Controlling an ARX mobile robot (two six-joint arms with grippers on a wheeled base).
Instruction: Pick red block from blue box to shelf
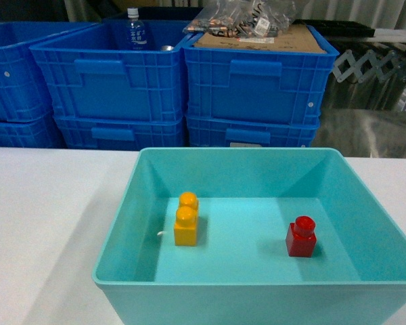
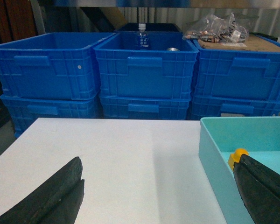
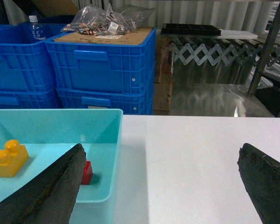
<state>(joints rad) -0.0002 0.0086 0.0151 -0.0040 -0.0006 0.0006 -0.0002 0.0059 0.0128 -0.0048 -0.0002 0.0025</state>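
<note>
The red block (image 1: 301,237) stands upright on the floor of the blue box (image 1: 115,267), right of centre. In the right wrist view the red block (image 3: 87,172) peeks out behind my left finger. The right gripper (image 3: 161,149) is open over the white table, just right of the blue box (image 3: 115,140). My left gripper (image 2: 158,161) is open above the table left of the blue box (image 2: 210,144). Neither gripper shows in the head view. Of the shelf, only a slim steel upright (image 3: 265,51) shows at far right.
An orange-yellow two-stud brick (image 1: 187,219) stands in the box's left half. Stacked royal-blue crates (image 1: 250,88) line the far side of the white table (image 1: 47,217), holding a water bottle (image 1: 136,30) and a bag of parts (image 1: 247,17). A grey folding lattice (image 3: 210,53) lies at right.
</note>
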